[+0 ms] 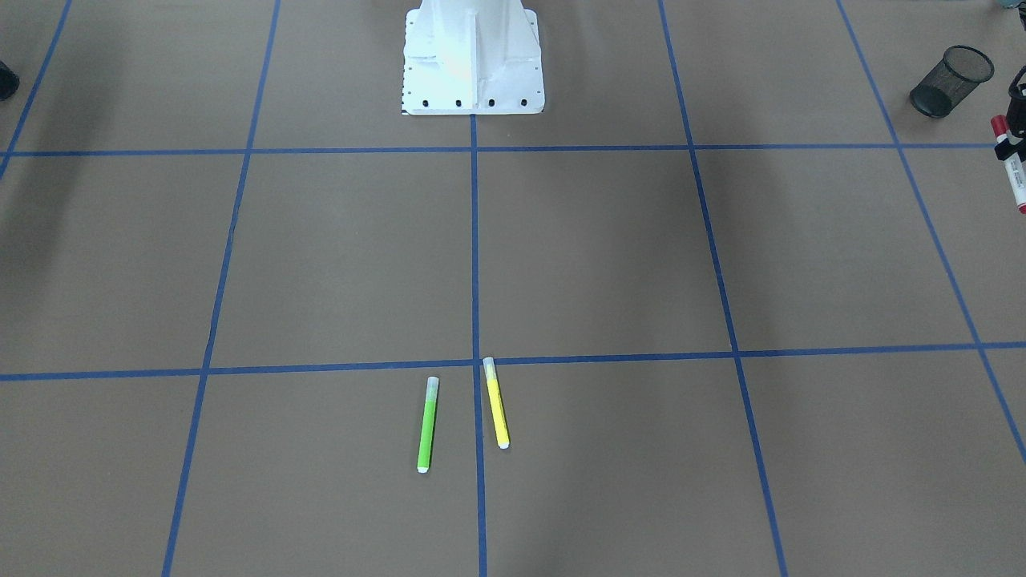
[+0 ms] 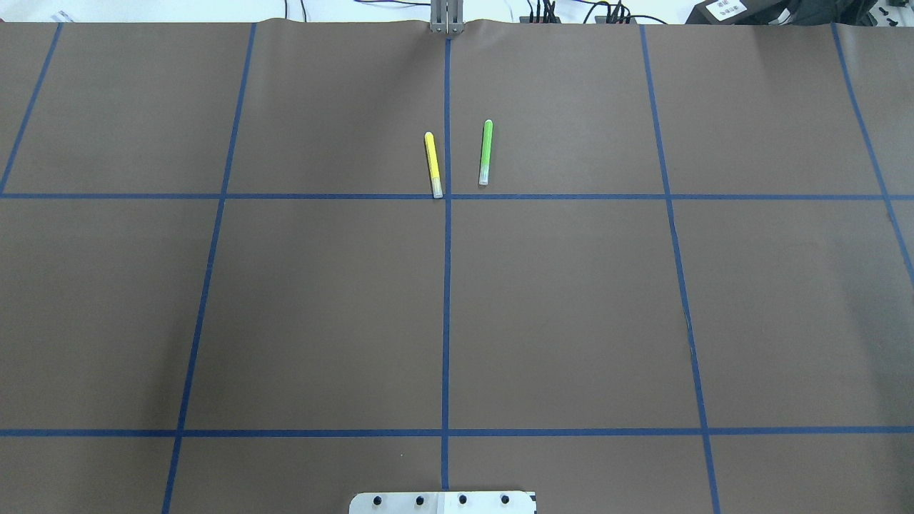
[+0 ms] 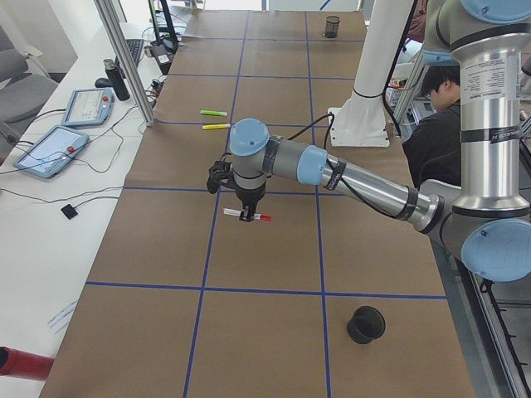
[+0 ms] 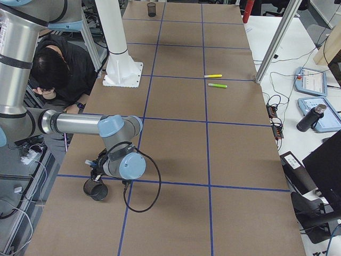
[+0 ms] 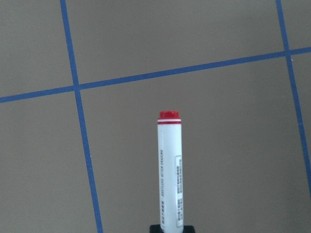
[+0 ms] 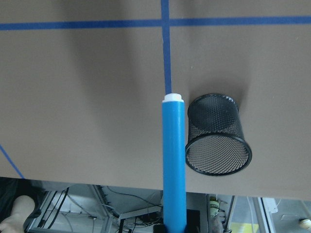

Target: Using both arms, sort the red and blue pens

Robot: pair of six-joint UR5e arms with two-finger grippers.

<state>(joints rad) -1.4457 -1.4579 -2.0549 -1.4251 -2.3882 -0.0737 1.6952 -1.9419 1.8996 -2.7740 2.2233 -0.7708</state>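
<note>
Brown paper covers the surface [image 2: 321, 307], ruled into large squares by blue tape lines [image 2: 446, 314]. Beside it runs a white bench with two tablets [image 3: 51, 151] and cables, and a person [image 4: 64, 66] sits bent over behind the white robot pedestal [image 1: 471, 56].

Four markers in all: a green marker [image 2: 485, 152] and a yellow marker [image 2: 433, 164] lie near each other, apart, on either side of the centre line; the other two are held. Two black mesh cups stand on the surface, one [image 3: 365, 323] near the left arm, one [image 6: 216, 138] just beside the right tool.

The left tool [image 3: 246, 215] is clamped on the red pen [image 5: 170, 170], carried level above the surface; its white barrel bears a printed label too small to read. The right tool [image 4: 97, 172] grips the blue pen [image 6: 174, 165] near the cup's rim.
</note>
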